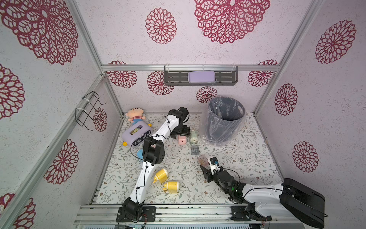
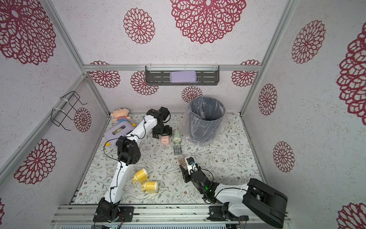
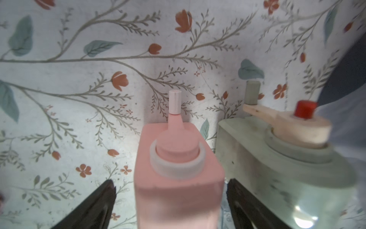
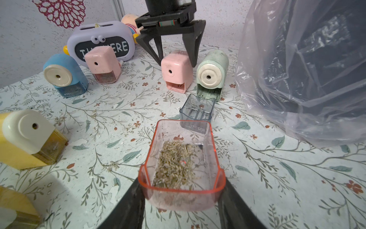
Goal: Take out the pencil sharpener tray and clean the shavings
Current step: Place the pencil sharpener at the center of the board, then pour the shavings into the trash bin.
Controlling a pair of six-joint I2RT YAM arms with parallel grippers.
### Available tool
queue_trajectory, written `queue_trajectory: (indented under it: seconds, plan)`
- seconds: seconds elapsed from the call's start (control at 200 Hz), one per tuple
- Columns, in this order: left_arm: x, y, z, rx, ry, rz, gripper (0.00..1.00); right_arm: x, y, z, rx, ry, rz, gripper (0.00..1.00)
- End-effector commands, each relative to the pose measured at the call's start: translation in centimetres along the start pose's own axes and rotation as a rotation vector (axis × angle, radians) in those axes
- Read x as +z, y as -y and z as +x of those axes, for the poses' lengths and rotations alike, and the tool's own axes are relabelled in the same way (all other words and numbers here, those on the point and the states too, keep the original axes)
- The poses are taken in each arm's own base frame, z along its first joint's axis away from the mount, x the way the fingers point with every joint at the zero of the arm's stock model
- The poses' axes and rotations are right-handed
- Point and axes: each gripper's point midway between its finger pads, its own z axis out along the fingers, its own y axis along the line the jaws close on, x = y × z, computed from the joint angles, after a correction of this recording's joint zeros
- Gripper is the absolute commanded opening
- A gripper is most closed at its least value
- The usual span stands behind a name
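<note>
Bin [image 1: 225, 119]: lined with clear plastic, stands upright at the far right corner of the worktop [image 1: 247, 158].
Left gripper [image 4: 177, 64]: points down near the middle of the far edge, jaws spread on either side of the pink sharpener [image 4: 176, 69] with a gap on both sides.
Right gripper [image 4: 181, 184]: near the worktop's middle, pinches the near end of the tray [image 4: 182, 158].
Pink sharpener: upright, its tray slot empty, just beside the green sharpener [image 4: 212, 73].
Tray: clear pink, out of the sharpener, open side up, between the grey tray [image 4: 198, 109] and the near edge.
Shavings [image 4: 174, 164]: a heap inside the tray.
</note>
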Motion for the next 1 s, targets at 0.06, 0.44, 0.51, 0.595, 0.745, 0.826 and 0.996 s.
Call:
queue_trajectory:
  seconds: [0.06,0.44,0.51,0.595,0.745,0.826,0.996]
  plan:
    - [-11.9,-0.7,-1.4,0.016,0.275,0.016,0.97,0.4,-0.2,-3.4,0.083,0.056,-0.026,0.39]
    - [-21.7,-3.8,3.2,-0.126,0.747,0.265,0.97,0.6,2.0,-10.5,0.133,0.088,-0.005,0.40]
    - [-21.0,-4.4,4.4,-0.151,0.782,0.307,0.97,0.6,2.5,-12.3,0.134,0.096,0.009,0.40]
    - [-19.3,-5.3,5.8,-0.180,0.814,0.329,0.97,0.6,3.1,-14.7,0.132,0.114,0.028,0.40]
    - [-16.9,-6.6,7.4,-0.205,0.845,0.338,0.97,0.8,4.7,-18.8,0.131,0.136,0.088,0.40]
    - [-16.0,-7.1,8.1,-0.191,0.858,0.317,0.97,1.0,5.8,-21.0,0.140,0.139,0.122,0.40]
    - [-14.9,-8.0,9.1,-0.168,0.911,0.319,0.97,2.1,8.7,-24.7,0.196,0.125,0.198,0.40]
